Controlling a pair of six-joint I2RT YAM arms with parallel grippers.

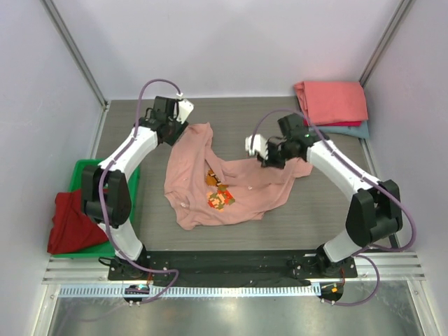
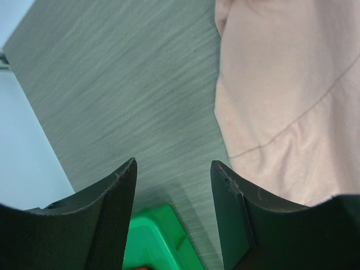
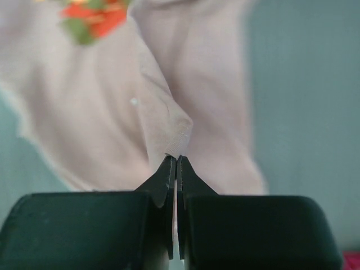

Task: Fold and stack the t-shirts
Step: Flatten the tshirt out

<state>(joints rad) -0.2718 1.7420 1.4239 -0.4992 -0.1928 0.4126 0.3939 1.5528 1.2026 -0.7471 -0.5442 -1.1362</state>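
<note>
My right jaws are closed on a thin fold of the dusty-pink t-shirt [image 1: 199, 192], which lies crumpled on the tabletop [image 1: 315, 210]. My left jaws stand partly open and empty. Such a small pinch may slip out when I lift.

Bare bench [image 1: 315, 210] lies open right of the crumpled dusty-pink t-shirt [image 1: 196, 189] and along the far edge. The folded coral-red t-shirt [image 1: 332, 101] blocks the far-right corner, and the green tray [image 1: 82, 171] crowds the left edge.
</note>
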